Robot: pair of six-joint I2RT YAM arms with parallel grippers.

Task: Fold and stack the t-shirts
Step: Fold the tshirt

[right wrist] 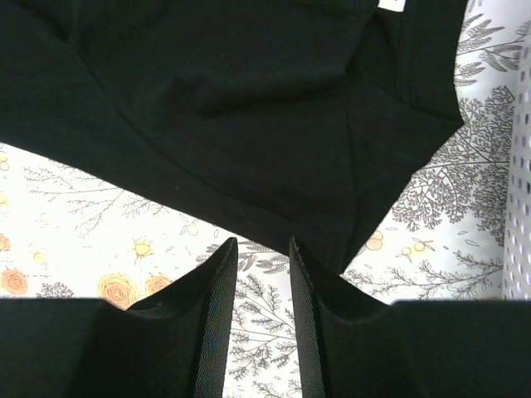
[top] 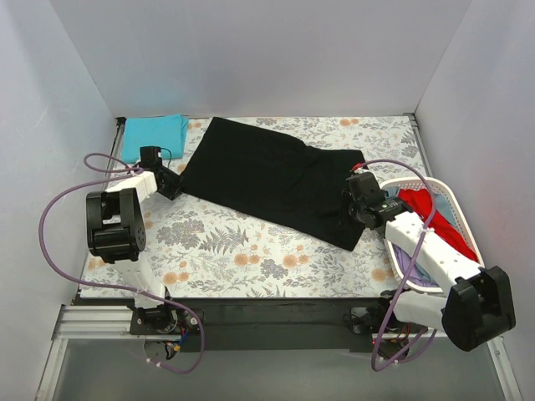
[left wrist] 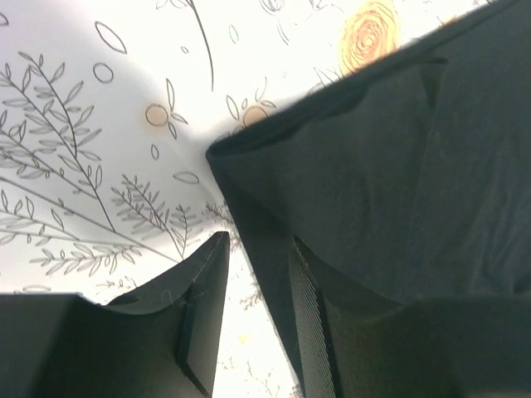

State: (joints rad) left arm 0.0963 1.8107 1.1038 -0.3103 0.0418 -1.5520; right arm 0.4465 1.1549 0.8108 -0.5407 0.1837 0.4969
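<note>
the black shirt [top: 276, 180] lies just ahead of the left pincer [left wrist: 259, 240] and right pincer [right wrist: 262, 242] (both narrowly parted, empty).

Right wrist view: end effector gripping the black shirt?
No, the end effector is open over floral covering; the black shirt lies beyond it.

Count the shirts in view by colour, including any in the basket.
Black t-shirt: 1
Teal t-shirt: 1
Red t-shirt: 1
Light-blue t-shirt: 1
Lavender t-shirt: 1
Total: 5 visible; the basket may hide more.
</note>
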